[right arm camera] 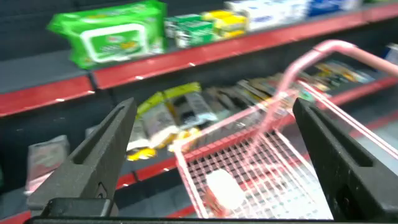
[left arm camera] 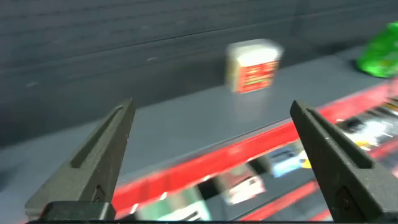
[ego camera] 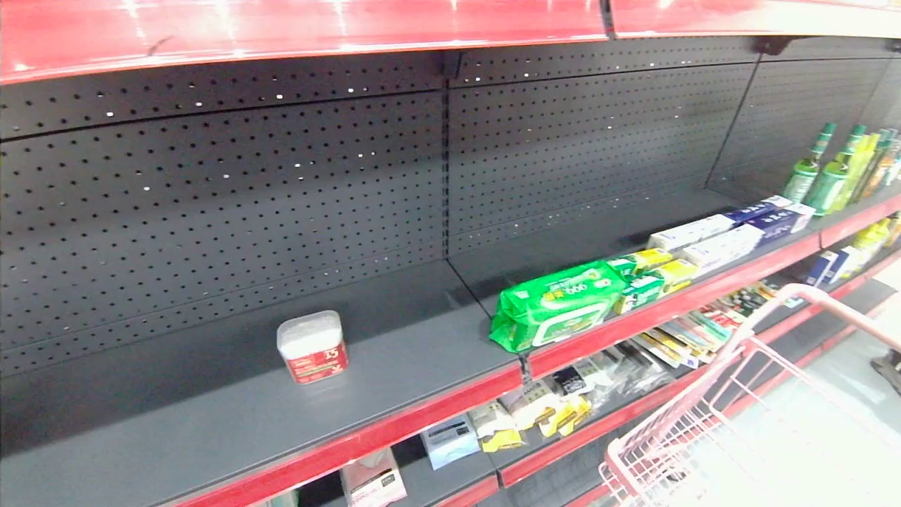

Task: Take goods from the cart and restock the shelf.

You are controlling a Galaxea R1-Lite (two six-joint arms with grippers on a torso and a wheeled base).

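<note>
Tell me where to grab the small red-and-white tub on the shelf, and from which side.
Probably best to grip the tub on its red-labelled body, below the white lid, closing across its two sides. Come from the aisle front: it stands upright and alone, with bare shelf either side and the pegboard behind. The left gripper, jaws open, faces it.

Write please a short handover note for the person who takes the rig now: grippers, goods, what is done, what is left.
Left gripper: open, empty, facing the shelf near the red tub.
Right gripper: open, empty, facing the cart.
Done: tub, green pack and boxes are on the shelf.
Left: a white item, blurred, lies in the cart; much of the shelf is bare.
</note>
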